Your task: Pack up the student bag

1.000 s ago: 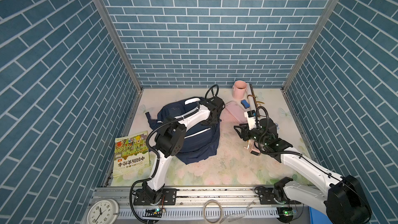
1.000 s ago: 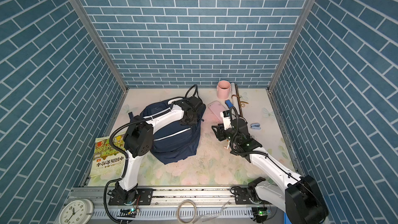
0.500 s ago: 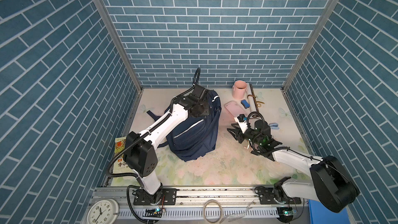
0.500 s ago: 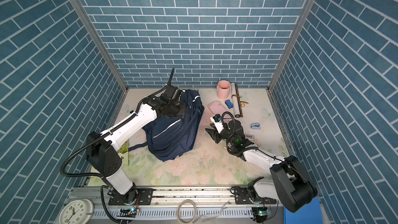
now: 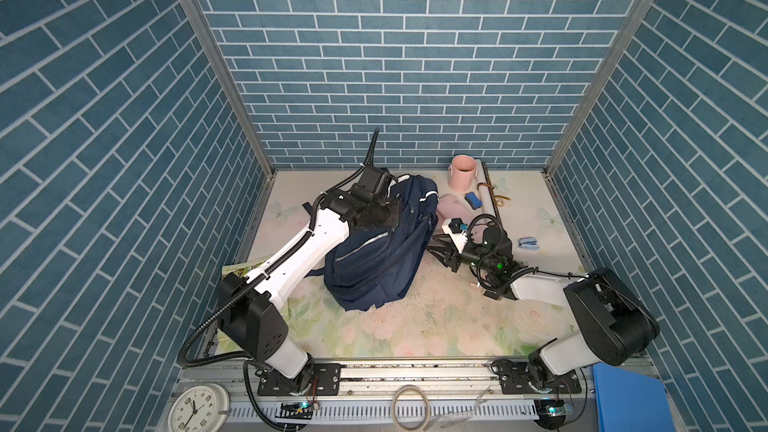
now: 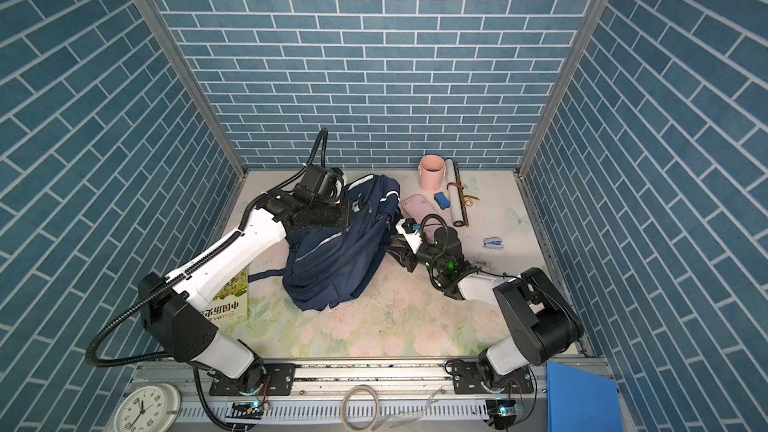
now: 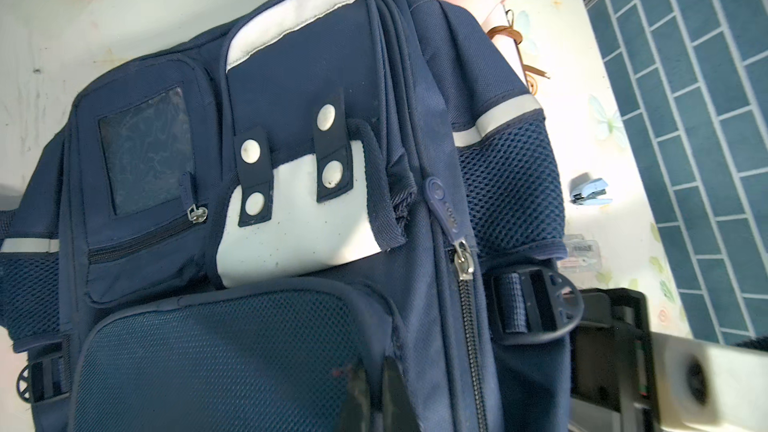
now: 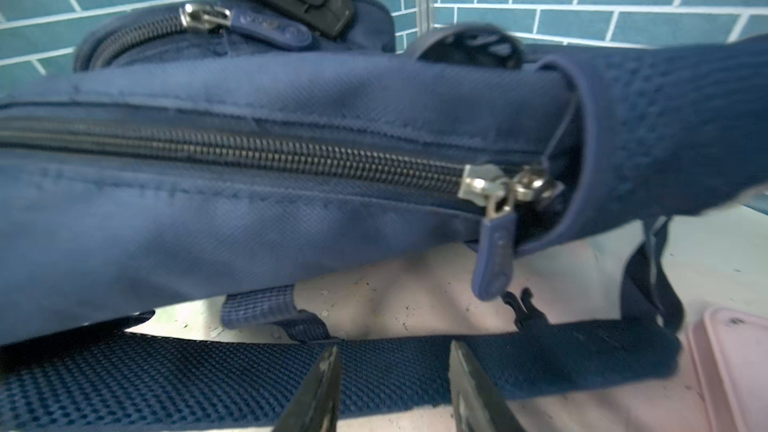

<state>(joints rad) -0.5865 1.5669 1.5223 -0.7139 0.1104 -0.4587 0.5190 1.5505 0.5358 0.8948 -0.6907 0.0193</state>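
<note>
Floral worktop [image 5: 415, 326] inside blue brick walls [image 5: 395, 76]. Student bag [image 5: 374, 259] stood propped at centre, its top pinched by left tool [image 7: 376, 384]. Right tool [image 8: 395, 363] was spread, empty, just beside bag's zipper. Pink cup [image 5: 461, 172], eraser [image 5: 472, 200], stapler [image 5: 528, 243] lay near; left arm [image 6: 232, 251] partly hid book [image 6: 232, 301].

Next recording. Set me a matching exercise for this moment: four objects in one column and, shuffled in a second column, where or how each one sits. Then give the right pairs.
Column 1
1. student bag
2. pink bucket
3. blue stapler
4. picture book

Column 2
A. lies toward the right side of the floral mat in both top views
B. partly covered, at the mat's left edge
C. propped up in the middle of the mat
D. stands upright at the mat's far edge

Pairs: 1-C, 2-D, 3-A, 4-B
</note>
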